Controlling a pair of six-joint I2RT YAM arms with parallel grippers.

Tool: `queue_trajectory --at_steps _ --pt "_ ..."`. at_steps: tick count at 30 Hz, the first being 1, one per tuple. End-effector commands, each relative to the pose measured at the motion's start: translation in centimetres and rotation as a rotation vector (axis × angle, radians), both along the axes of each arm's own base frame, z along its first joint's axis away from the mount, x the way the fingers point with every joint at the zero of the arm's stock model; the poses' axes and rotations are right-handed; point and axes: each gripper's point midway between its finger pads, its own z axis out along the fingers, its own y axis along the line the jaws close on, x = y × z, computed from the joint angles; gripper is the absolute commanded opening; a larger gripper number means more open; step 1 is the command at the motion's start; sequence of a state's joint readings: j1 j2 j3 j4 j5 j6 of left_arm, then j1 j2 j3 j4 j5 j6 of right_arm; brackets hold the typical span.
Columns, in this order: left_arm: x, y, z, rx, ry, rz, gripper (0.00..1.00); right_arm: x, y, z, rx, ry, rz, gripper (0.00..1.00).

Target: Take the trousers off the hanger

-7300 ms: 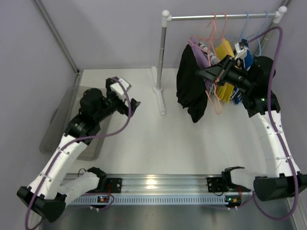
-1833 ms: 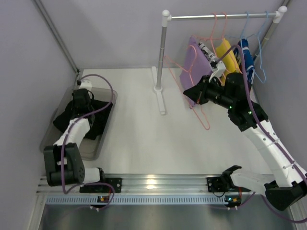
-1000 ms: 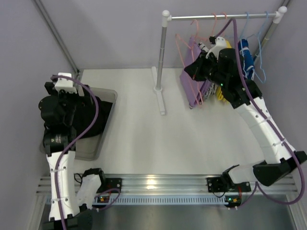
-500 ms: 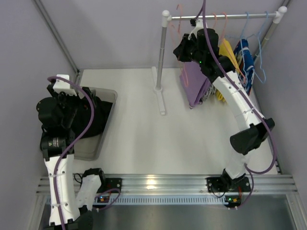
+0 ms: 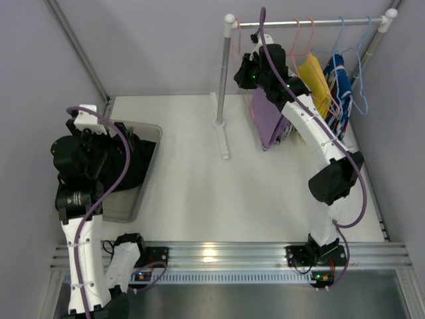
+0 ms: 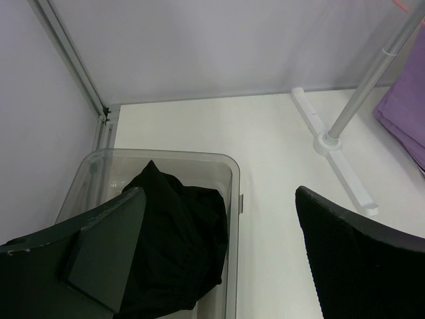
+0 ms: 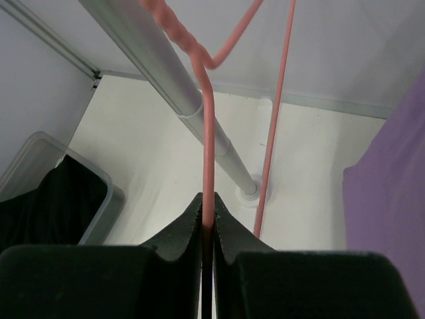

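Trousers, two: one black pair [image 6: 174,229], one lilac pair [image 5: 267,119]. One bin [image 6: 234,178], one rail [image 5: 279,24]. Pink hanger [image 7: 207,153], three of those; blue hanger [image 5: 363,63], two. One yellow garment [image 5: 313,74], two printed garments [image 5: 340,74].

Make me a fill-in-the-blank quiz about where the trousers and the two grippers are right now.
1. The black trousers lie in the clear ____ at the table's left.
2. The right gripper is shut on a ____ hanger.
3. The left gripper holds nothing; it is ____.
Missing words: bin, pink, open.
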State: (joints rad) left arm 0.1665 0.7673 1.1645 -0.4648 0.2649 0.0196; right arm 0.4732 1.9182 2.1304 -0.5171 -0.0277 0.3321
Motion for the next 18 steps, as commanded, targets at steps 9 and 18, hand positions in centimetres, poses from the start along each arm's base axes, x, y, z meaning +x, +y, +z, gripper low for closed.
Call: queue_trajectory --at_steps 9,18 --pt "-0.9 -0.5 2.6 0.004 -0.076 -0.016 0.99 -3.3 -0.4 5.9 0.068 -0.127 0.047 0.42" --pt "-0.9 -0.7 3.5 0.003 -0.107 -0.030 0.99 -12.3 -4.6 10.0 0.056 -0.203 0.097 0.50"
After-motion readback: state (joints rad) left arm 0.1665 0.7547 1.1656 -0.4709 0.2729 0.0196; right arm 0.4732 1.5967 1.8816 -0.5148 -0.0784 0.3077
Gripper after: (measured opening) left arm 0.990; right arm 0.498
